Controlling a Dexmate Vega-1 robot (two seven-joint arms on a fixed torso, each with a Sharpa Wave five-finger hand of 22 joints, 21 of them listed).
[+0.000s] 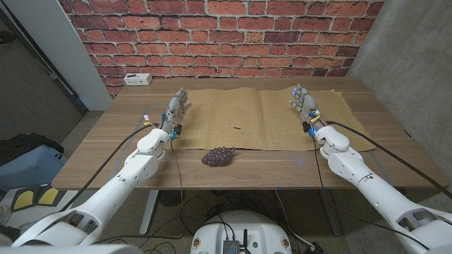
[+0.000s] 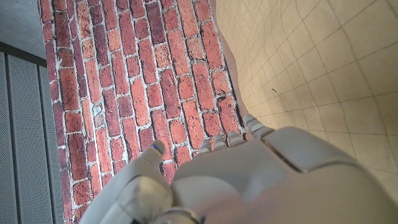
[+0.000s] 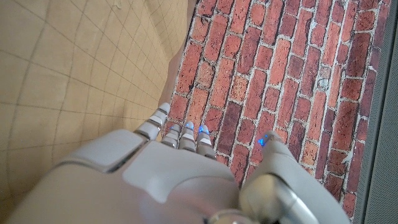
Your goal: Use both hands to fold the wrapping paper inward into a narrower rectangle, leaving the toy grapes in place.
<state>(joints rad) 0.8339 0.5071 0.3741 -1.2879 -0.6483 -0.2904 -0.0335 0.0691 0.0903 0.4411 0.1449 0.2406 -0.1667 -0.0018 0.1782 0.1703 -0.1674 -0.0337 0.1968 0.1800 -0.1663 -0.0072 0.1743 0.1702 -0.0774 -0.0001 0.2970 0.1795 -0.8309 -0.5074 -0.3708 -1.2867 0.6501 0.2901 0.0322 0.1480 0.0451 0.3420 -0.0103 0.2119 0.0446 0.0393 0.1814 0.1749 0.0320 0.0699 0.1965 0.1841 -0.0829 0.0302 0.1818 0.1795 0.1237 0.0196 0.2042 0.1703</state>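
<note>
- The wrapping paper (image 1: 258, 118) lies spread on the table (image 1: 395, 159), long axis running from my left to my right.
- The toy grapes (image 1: 219, 156) sit at its near edge, between my arms.
- My left hand (image 1: 176, 110) stands at the paper's left end, my right hand (image 1: 304, 101) on its right part; both are released, fingers extended, grasping nothing.
</note>
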